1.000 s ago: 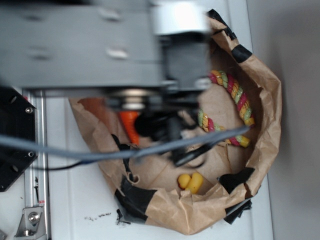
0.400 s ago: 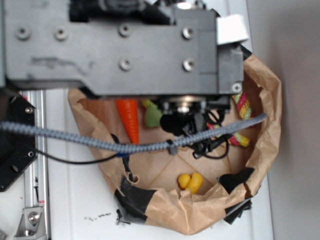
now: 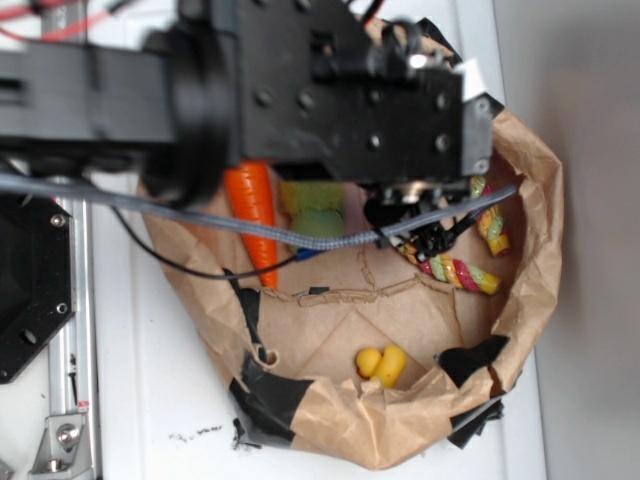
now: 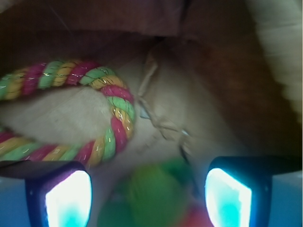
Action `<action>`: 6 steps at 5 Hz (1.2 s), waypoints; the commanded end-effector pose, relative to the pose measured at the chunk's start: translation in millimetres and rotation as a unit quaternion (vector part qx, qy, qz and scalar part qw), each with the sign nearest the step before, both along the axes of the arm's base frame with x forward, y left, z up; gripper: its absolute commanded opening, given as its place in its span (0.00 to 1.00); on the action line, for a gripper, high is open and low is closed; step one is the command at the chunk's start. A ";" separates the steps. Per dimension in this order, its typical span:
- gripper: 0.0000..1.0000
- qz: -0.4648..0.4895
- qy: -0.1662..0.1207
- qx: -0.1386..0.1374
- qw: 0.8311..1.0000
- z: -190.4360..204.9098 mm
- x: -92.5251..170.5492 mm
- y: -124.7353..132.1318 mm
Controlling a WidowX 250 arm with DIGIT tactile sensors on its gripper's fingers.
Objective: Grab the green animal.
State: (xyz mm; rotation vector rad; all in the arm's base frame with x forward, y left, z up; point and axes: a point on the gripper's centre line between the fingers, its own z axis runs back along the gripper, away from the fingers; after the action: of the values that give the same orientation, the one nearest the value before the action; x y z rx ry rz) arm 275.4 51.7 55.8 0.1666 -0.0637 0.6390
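— Where is the green animal (image 3: 318,212) sitting right now?

— It is lying on the floor of the brown paper bag (image 3: 525,250), just beside the orange carrot (image 3: 253,215), on the carrot's right as the exterior view shows it. My own arm is covering its upper end there, so I am seeing only the yellow-green fuzz and a duller green rounded part under the black housing.

— Which way is it pointing?

— Its long axis is running roughly up and down in the exterior picture, close to parallel with the carrot. Which end is carrying the nubs I cannot tell, since that part is hidden.

— And from your wrist?

— Through the wrist camera the green animal (image 4: 151,196) is showing as a blurred green lump low in the middle of the picture, lying between my two fingers (image 4: 66,198). Something reddish is blurring beside it at the bottom edge.

— How are your fingers standing?

— My gripper (image 4: 149,198) is standing wide, one pad at each side of the toy with a gap around it, and I am not holding anything. Whether either pad is touching the fuzz I cannot tell.

— What else is in there?

— The green-red-yellow twisted rope (image 4: 102,116) is curling ahead of me, and a small yellow piece (image 3: 381,365) is lying well apart near the bag's lower wall.
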 end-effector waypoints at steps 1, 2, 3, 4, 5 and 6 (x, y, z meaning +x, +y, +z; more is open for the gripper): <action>1.00 -0.021 0.015 -0.058 0.998 -40.2 -19.3 -14.8; 1.00 -0.036 0.033 -0.089 0.995 -46.2 -21.2 -24.9; 1.00 -0.029 0.035 -0.100 0.994 -36.8 -20.8 -29.5; 0.00 0.004 0.041 -0.114 0.993 -29.7 -21.0 -37.7; 0.00 0.016 0.025 -0.105 0.994 -17.2 -13.2 -41.5; 0.00 -0.007 -0.019 -0.086 0.996 5.9 4.6 -43.8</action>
State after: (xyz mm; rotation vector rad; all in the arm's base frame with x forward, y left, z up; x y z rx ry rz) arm 274.6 8.0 44.2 0.0087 0.0202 0.6332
